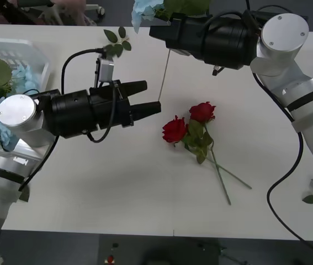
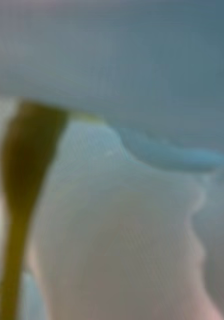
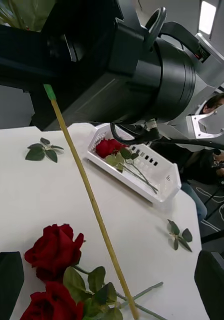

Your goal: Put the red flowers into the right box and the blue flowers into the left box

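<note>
The right gripper (image 1: 155, 28) is clenching a pale sky-blue artificial hydrangea (image 1: 145, 10) above the white table's (image 1: 117, 187) far edge, its thin stem (image 1: 164, 72) dangling, probably for transfer towards the white slotted plastic box (image 1: 32, 52) at the left edge. The left gripper (image 1: 150, 96), fingers parted and empty, is hovering beside two deep-red artificial roses (image 1: 188, 124) lying mid-table.
</note>
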You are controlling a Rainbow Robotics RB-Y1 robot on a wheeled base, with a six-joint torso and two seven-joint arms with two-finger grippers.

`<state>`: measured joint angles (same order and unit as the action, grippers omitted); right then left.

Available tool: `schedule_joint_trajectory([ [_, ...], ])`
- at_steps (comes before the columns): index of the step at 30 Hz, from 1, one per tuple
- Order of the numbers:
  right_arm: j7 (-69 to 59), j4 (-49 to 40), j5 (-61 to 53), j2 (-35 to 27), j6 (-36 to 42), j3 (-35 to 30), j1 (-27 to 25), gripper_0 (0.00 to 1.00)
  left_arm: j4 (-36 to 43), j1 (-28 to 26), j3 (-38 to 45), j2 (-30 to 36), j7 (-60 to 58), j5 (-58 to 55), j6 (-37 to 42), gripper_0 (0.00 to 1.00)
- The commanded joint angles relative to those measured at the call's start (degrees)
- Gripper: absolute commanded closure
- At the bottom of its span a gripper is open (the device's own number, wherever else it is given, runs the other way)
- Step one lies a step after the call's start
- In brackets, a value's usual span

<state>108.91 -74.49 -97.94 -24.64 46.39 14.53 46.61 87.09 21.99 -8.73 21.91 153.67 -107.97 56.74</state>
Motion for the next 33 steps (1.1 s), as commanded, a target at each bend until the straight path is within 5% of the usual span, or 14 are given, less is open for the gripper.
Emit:
schedule_joint_trajectory([
  [1, -2.3, -0.9, 0.4, -0.7, -0.2, -0.1, 2.2, 1.00, -1.5, 3.7, 0.3, 0.9, 1.3, 1.3, 0.0, 0.00],
  [5, -2.3, -0.9, 0.1, -0.8, -0.2, -0.1, 2.2, 1.00, -5.3, 7.5, -1.0, 1.2, 1.3, 1.3, 0.0, 0.02],
  [10, -2.1, -0.9, -0.1, -0.8, -0.4, -0.1, 2.2, 1.00, -9.9, 12.2, -3.1, 1.6, 1.3, 1.2, -0.2, 0.20],
  [12, -2.0, -0.9, -0.1, -0.8, -0.4, -0.1, 2.2, 1.00, -11.1, 13.8, -3.9, 1.5, 1.3, 1.2, -1.0, 0.52],
  [13, -2.0, -0.9, -0.2, -0.8, -0.4, -0.1, 2.2, 1.00, -11.2, 14.2, -4.1, 1.6, 1.3, 1.2, -1.5, 0.79],
  [15, -2.0, -0.9, -0.2, -0.8, -0.4, -0.1, 2.2, 1.00, -11.3, 14.4, -4.4, 1.5, 1.3, 1.2, -1.9, 1.00],
  [33, -1.9, -0.9, -0.9, -1.4, -0.2, -0.1, 2.1, 1.00, -11.2, 14.4, -4.6, 2.1, 1.3, 0.4, -2.1, 1.00],
])
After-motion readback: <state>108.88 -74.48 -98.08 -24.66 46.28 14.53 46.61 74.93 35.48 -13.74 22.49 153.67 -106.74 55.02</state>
